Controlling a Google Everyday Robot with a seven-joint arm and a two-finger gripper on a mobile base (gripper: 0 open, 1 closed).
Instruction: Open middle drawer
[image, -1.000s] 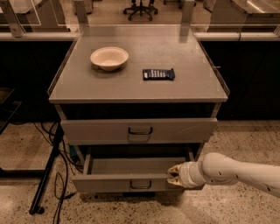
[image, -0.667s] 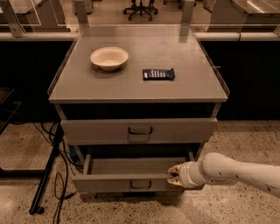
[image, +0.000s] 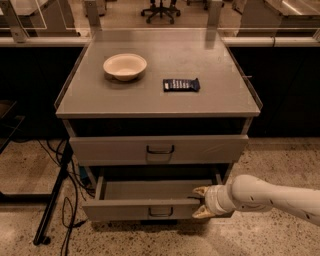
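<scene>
The middle drawer (image: 125, 210) is a grey metal drawer with a shallow front and a small dark loop handle (image: 160, 211). It stands pulled out, and its empty inside shows. My gripper (image: 201, 202) is at the right end of the drawer's front. Its tan fingers are apart: one fingertip (image: 200, 190) is over the inside of the drawer and the other (image: 200, 214) is in front of the front panel. My white arm (image: 270, 196) comes in from the right. The taller-fronted drawer (image: 115, 149) above sticks out slightly. The lowest drawer is the open one.
On the cabinet top (image: 160, 102) stand a cream bowl (image: 125, 66) and a dark snack packet (image: 181, 84). A black stand leg (image: 52, 200) and cables (image: 70, 220) are on the floor at the left. Dark counters run behind, with office chairs beyond.
</scene>
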